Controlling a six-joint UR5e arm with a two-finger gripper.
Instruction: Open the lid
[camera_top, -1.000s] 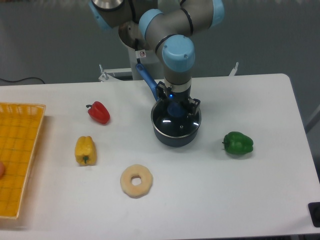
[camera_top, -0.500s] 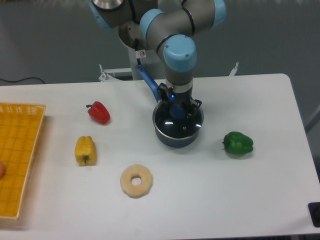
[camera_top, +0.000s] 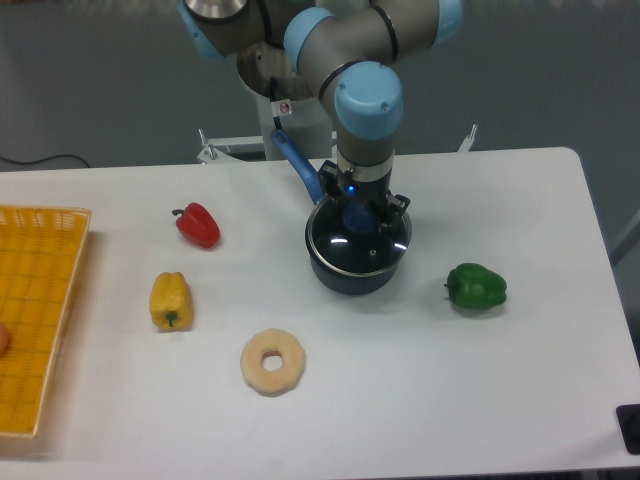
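Observation:
The round glass lid (camera_top: 358, 243) with a metal rim and a blue knob (camera_top: 357, 216) sits slightly raised and shifted right over the dark blue saucepan (camera_top: 345, 273), whose blue handle (camera_top: 297, 163) points back left. My gripper (camera_top: 358, 214) comes straight down from above and is shut on the blue knob. The fingers are partly hidden by the wrist.
A green pepper (camera_top: 476, 287) lies right of the pan. A red pepper (camera_top: 198, 224) and a yellow pepper (camera_top: 170, 300) lie to the left, a beige donut ring (camera_top: 272, 361) in front. A yellow basket (camera_top: 32, 315) stands at the left edge.
The gripper has moved a little right and up with the knob in it. The lid has come along, now offset right of the pan's rim.

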